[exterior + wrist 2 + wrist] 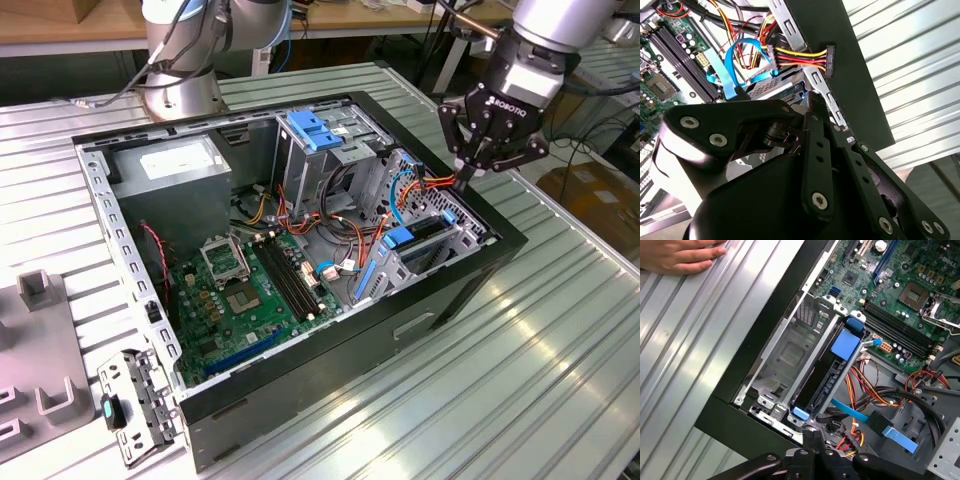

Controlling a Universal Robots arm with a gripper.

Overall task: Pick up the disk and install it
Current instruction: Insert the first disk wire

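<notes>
My gripper (468, 178) has its jaws pinched together with nothing between them, fingertips pointing down over the front rim of the open computer case (330, 385). Just to the side of my tips sits the disk (832, 377). It stands on edge in a slot of the metal drive cage (790, 347), so I see it as a long dark slab framed by a blue plastic carrier, with a rounded blue tab at the end nearest me and a broad flat blue tab at the far end. My tips do not touch it. In the exterior view the disk (425, 232) shows as a dark block with a blue front, low in the cage to the side of my jaws. Right beside it the neighbouring bay is bare grey metal. A little beyond hang the power cable (800, 56), yellow, red and black, and the blue ribbon cable (735, 60). Farther off lies the green motherboard (235, 290) with its black memory slots. Outside the case, well away from my jaws, a person's hand (680, 255) rests on the ribbed metal table (560, 350).
</notes>
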